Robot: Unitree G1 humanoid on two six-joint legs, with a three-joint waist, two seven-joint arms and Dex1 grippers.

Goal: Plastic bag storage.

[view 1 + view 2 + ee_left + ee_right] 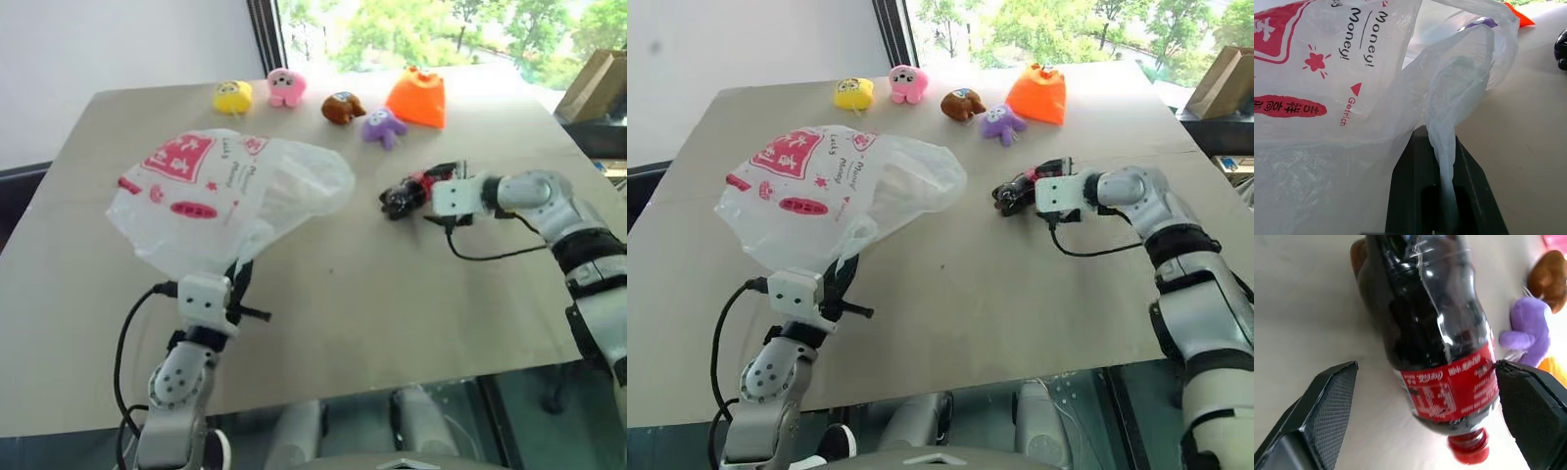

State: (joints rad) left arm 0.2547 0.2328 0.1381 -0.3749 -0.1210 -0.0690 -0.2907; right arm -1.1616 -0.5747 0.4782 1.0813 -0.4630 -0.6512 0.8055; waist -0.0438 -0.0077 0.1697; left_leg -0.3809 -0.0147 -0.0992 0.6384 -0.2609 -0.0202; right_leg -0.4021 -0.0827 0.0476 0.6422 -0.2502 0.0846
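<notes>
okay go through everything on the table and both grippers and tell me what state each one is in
plastic bag: lifted, one bunched part pinched, puffed open
left gripper: shut on the plastic bag
right gripper: open, fingers either side of the cola bottle
cola bottle: lying on its side, red cap on
orange pouch: standing on the table

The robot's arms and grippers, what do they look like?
Both arms are silver-grey metal with black joint bands. Each wrist carries a white boxy block with a black cable looping from it. The left gripper and right gripper each have two black fingers; the right fingers' pads are ribbed.
</notes>
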